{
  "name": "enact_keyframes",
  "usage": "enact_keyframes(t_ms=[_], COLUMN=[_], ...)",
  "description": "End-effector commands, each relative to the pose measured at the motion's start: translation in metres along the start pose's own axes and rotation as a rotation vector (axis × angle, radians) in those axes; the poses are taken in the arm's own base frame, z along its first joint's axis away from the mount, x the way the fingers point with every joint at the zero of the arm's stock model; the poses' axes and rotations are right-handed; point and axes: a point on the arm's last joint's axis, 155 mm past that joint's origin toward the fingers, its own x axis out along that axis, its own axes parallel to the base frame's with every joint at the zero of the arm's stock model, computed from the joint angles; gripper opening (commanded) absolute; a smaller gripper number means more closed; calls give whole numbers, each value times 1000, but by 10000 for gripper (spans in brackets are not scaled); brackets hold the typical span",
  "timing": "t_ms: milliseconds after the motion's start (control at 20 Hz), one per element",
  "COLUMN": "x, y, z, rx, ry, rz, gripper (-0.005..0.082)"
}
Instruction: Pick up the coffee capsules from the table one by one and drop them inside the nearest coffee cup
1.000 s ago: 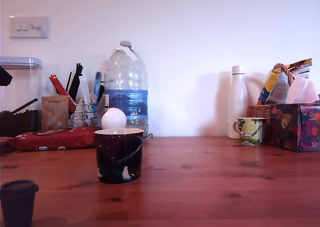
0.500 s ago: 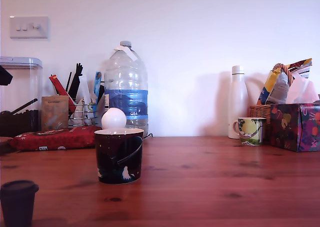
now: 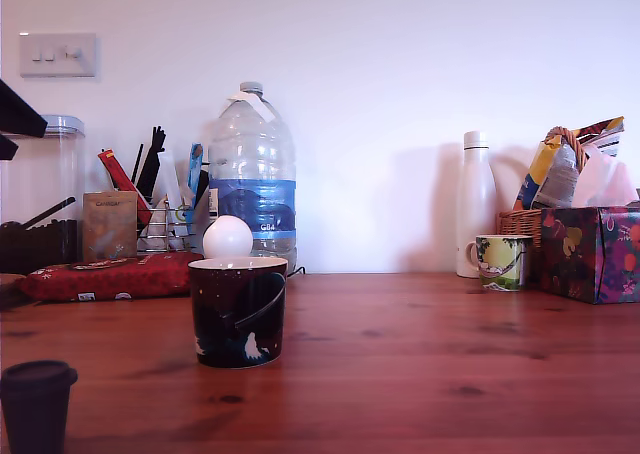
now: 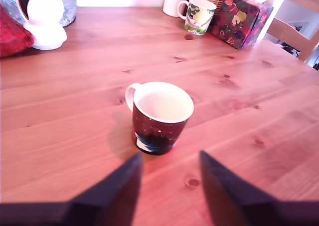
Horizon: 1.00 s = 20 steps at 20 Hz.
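The dark navy coffee cup (image 3: 237, 312) stands upright on the reddish-brown table (image 3: 420, 364). In the wrist view the coffee cup (image 4: 159, 117) shows a white inside with nothing in it. My gripper (image 4: 170, 159) hovers short of the cup, open, its two dark fingers (image 4: 114, 196) spread with only bare wood between them. One dark coffee capsule (image 3: 35, 404) stands at the exterior view's bottom left corner, apart from the cup; the wrist view does not show it. Only a dark piece of the arm (image 3: 15, 119) shows at the exterior view's left edge.
A white ball-shaped object (image 3: 228, 237) and a big water bottle (image 3: 252, 174) stand behind the cup. Far at the exterior view's right are a green-yellow mug (image 3: 500, 261), a white bottle (image 3: 477, 214) and a patterned tissue box (image 3: 590, 252). A red cushion (image 3: 110, 276) lies at the left.
The dark piece of the arm at the exterior view's left edge has risen and shows larger. Cup, capsule and the other objects have not moved.
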Motion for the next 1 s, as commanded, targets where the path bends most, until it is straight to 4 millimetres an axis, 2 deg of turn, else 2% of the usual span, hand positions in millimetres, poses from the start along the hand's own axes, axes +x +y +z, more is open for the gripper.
enact_keyframes(t_ms=[0, 100, 300, 450, 600, 750, 950], x=[0, -1, -5, -14, -21, -23, -16], y=[-6, -18, -23, -19, -15, -17, -20], z=[3, -3, -15, -26, -16, -18, -44], rx=[1, -4, 4, 7, 17, 29, 39], ry=[-7, 21, 61, 87, 27, 16, 78], rz=[-27, -95, -103, -60, -11, -7, -26], gripper=[755, 755, 755, 755, 755, 755, 755])
